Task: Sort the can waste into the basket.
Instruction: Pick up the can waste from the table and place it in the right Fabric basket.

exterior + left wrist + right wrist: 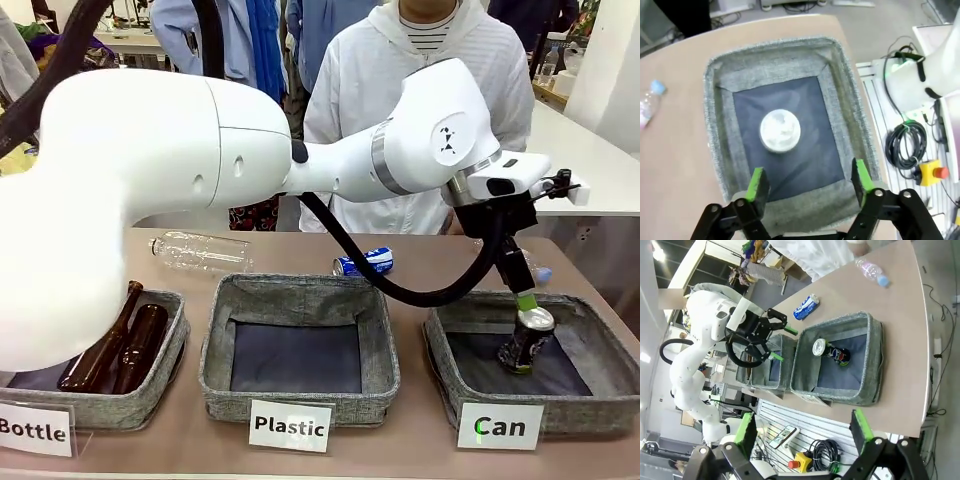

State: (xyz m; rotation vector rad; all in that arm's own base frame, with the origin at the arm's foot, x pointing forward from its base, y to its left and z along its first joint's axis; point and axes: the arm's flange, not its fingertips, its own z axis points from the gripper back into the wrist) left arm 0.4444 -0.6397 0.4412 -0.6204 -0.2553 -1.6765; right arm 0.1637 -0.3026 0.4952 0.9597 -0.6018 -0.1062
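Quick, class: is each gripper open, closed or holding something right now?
Left gripper: open, holding nothing, over the black can in the basket.
Right gripper: open, holding nothing.

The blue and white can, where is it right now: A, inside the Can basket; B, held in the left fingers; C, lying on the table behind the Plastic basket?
C: the blue and white can lies on its side on the table, just beyond the Plastic basket and its far rim.

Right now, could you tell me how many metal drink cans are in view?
2. The black can with a silver top stands in the grey fabric basket carded "Can"; the blue and white can lies on the table behind the "Plastic" basket. The white arm may hide others.
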